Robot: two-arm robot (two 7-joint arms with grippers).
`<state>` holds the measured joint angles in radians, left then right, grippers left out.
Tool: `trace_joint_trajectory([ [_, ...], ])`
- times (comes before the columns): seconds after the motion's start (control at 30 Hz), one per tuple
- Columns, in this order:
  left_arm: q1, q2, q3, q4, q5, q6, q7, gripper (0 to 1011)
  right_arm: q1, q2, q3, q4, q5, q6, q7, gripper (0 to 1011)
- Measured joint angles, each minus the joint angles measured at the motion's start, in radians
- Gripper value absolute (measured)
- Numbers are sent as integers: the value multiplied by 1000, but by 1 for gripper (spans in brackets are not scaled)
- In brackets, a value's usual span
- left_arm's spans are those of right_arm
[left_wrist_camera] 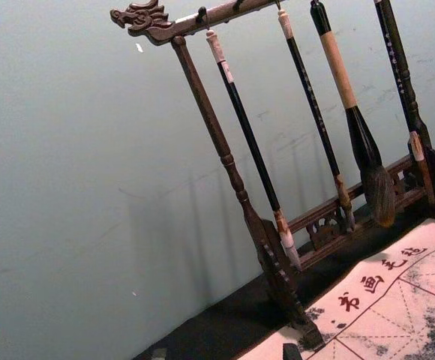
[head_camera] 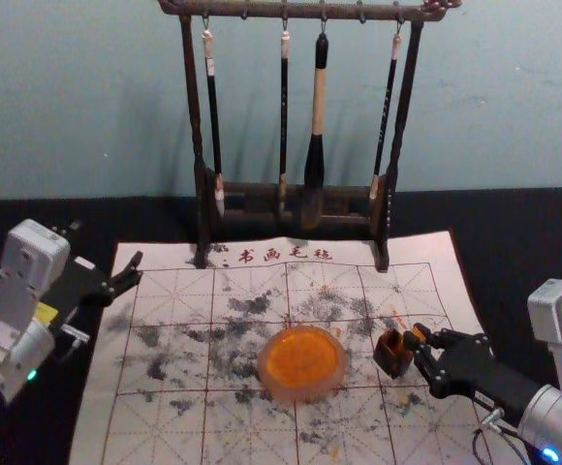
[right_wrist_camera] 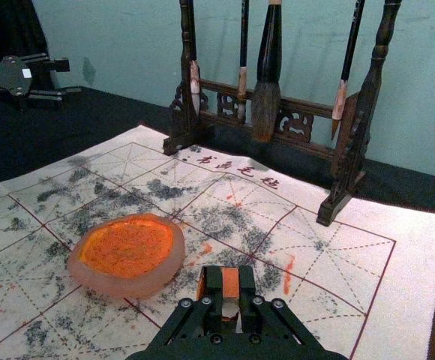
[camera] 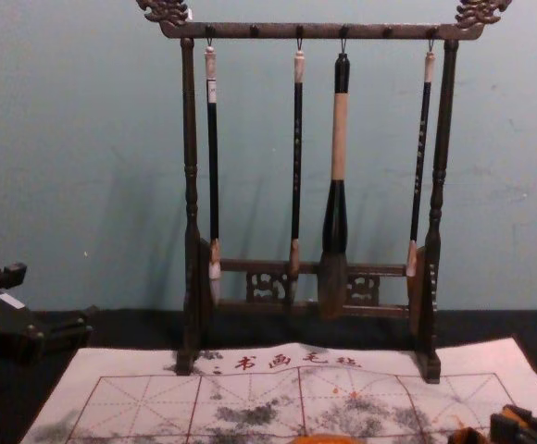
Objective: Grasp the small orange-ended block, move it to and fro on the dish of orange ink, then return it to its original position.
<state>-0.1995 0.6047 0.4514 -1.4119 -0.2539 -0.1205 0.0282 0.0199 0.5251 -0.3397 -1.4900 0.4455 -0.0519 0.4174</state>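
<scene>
Head view: by the mat's [head_camera: 170, 254] left edge the left pincer [head_camera: 138, 271] gapes, empty; the orange ink dish [head_camera: 301, 360] sits mid-mat; right of it, a small dark box [head_camera: 393, 356]; just beside that, the right pincer [head_camera: 421, 339] closes around the orange-ended block [right_wrist_camera: 230, 283].

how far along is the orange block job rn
Grasp looks done: the right claw is shut on the small block, right of the ink dish, which the block isn't touching. The left claw stands open by the mat's left edge. Whether the ink pass has happened, I can't tell; if not, that's left. Setting the block back and letting go is left either way.
</scene>
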Motion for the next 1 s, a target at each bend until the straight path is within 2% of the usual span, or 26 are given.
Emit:
trace_joint_trajectory([
  [0.2, 0, 0, 0, 0, 0, 0, 0, 1001, 0, -1, 1, 0, -1, 0, 1, 73],
  [0.7, 0, 0, 0, 0, 0, 0, 0, 1001, -6, -24, 38, -31, -11, 21, 17, 73],
  [1.0, 0, 0, 0, 0, 0, 0, 0, 1001, -13, -20, 62, -82, -5, 32, 17, 72],
])
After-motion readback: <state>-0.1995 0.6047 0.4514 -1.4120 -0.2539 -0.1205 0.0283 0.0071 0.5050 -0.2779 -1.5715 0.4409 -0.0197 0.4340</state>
